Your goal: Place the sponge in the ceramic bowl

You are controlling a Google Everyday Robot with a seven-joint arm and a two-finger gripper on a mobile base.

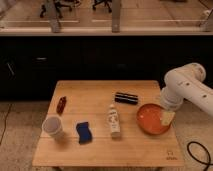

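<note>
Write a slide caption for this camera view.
Open gripper over the right rim of the ceramic bowl; the blue sponge lies on the wooden table, left of a white bottle.

- An office or robotics lab is indicated.
- Wheeled office chairs (60, 7) are seen at the top, beyond a pale ledge (100, 31).
- A long run of dark cabinet fronts (75, 60) is set beneath that ledge.
- A plain wooden tabletop (95, 92) is stood alone on speckled flooring (15, 145); a black cable (200, 152) is left loose at lower right.
- A white robot arm (187, 87) is stationed at the tabletop's right edge, its pincer (167, 117) held spread over the right rim of the ceramic bowl (150, 120).
</note>
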